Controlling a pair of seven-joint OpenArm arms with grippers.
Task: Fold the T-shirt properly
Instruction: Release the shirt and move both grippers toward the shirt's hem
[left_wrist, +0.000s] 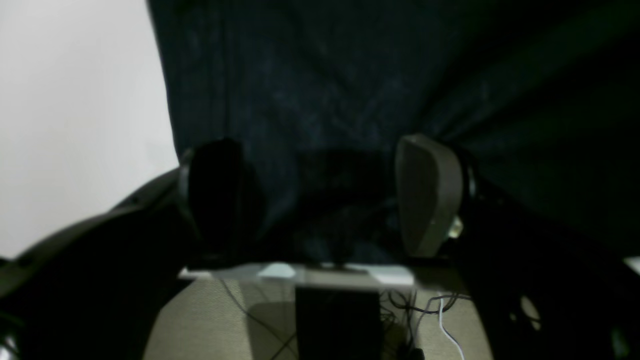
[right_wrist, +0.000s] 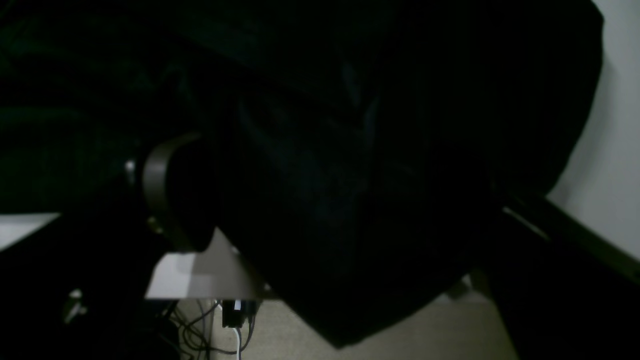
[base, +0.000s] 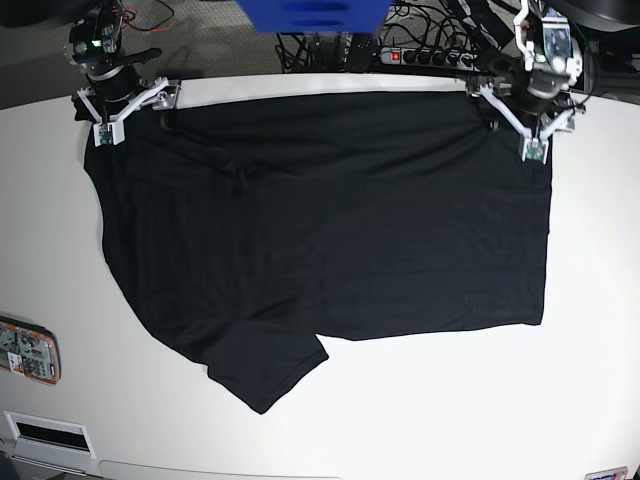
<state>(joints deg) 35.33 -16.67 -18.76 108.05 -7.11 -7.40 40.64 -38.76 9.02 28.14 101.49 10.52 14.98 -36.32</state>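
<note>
Here, left gripper (base: 524, 112) and right gripper (base: 126, 100) both sit spread wide at the far corners of the T-shirt (base: 330, 230), cloth well below the fingers, ungrasped; shirt lies flat on the white table (base: 450, 410), probably awaiting a fold toward the near edge

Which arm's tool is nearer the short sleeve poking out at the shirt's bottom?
Right. Its tool sits at the black T-shirt's far corner on the sleeve's side; the left tool is at the opposite far corner.

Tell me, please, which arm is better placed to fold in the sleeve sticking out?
Right, probably: the right gripper sits over the T-shirt on the side nearer the sleeve; the left gripper is at the opposite corner.
</note>
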